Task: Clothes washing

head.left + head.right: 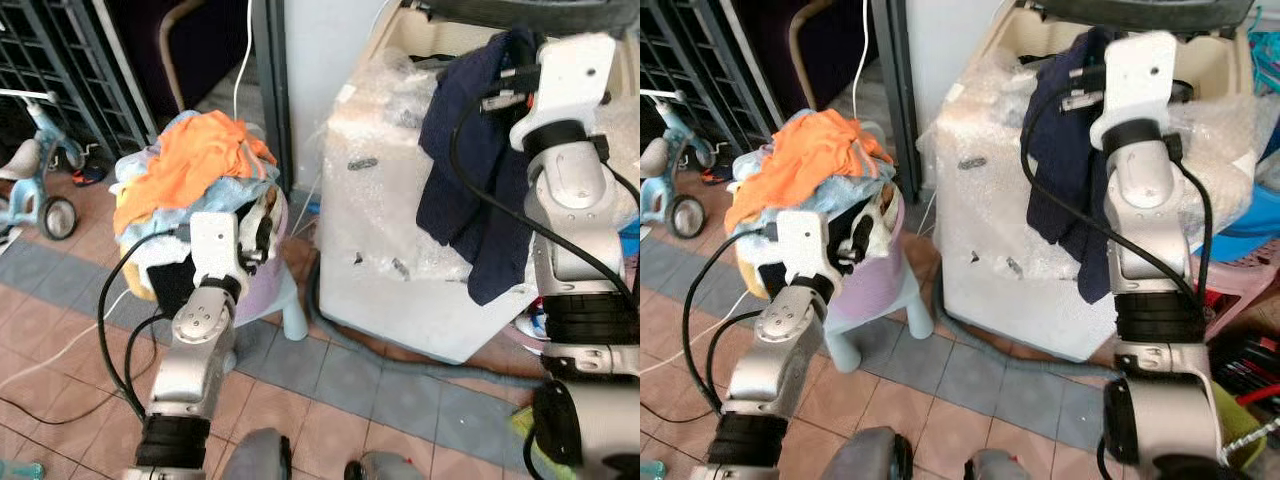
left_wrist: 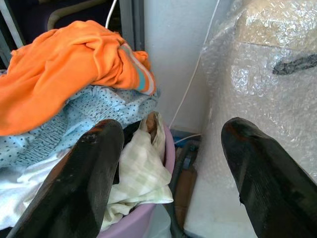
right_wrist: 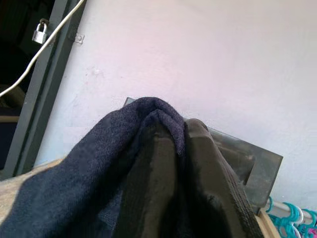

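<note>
A dark navy garment (image 1: 470,190) hangs from my right gripper (image 3: 173,148), which is shut on it, raised over the open top of the bubble-wrapped white washing machine (image 1: 390,260). The cloth drapes down the machine's front. A lilac laundry basket (image 1: 265,280) holds a heap of clothes with an orange garment (image 1: 200,160) on top, pale blue (image 2: 74,119) and cream pieces under it. My left gripper (image 2: 171,163) stands open at the basket's rim, nothing between its fingers.
A grey drain hose (image 1: 400,360) lies on the tiled floor under the machine. A white cable (image 1: 240,60) runs up the dark door frame. A child's tricycle (image 1: 35,170) stands at the far left. Pink stool (image 1: 1250,270) at right.
</note>
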`<state>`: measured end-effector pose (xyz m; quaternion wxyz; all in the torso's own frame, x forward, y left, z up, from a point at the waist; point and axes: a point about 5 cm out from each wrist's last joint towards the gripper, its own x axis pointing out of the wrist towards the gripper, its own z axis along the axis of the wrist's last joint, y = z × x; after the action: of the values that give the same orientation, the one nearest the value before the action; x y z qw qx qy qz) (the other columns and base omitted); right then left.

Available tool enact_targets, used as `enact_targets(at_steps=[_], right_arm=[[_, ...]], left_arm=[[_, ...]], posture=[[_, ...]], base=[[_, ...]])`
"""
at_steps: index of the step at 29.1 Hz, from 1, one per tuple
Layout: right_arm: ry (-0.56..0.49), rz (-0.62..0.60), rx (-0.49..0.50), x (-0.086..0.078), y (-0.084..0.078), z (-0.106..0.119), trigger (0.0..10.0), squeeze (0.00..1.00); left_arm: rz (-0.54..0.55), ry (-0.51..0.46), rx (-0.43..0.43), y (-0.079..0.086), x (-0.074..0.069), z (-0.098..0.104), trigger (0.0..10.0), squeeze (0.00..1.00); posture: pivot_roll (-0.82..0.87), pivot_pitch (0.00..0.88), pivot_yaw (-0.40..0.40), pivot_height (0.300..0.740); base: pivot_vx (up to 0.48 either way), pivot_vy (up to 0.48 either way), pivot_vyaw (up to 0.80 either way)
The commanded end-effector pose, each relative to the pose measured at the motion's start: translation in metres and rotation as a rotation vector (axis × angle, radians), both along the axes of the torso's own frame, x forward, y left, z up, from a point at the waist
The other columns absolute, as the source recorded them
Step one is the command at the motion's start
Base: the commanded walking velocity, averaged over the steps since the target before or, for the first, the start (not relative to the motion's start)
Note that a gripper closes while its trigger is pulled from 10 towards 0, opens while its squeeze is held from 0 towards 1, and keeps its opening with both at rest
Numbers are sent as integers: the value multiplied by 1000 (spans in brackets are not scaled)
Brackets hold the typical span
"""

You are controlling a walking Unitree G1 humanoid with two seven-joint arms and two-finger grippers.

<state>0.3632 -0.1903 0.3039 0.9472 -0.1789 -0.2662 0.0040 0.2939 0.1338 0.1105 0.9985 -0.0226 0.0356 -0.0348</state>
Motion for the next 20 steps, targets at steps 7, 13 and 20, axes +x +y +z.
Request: enact_targets(at_steps=[7,13,20], right_arm=[[-118,34,-83,18,-3,60,10000,0],[-172,90,-101,24,9,90,10000,0],[-139,269,-54,32,45,105,10000,0]], left_arm=[[-31,12,-13,-12,-5,-4,10000,0],[-2,32,-1,-8,-1,-4,10000,0],[4,34,0,-11,0,-5,10000,0]], posture=[[-30,98,13,740],[-32,114,28,740],[-38,97,27,740]], base=[[414,0,-800],[371,0,-800],[0,0,-591]])
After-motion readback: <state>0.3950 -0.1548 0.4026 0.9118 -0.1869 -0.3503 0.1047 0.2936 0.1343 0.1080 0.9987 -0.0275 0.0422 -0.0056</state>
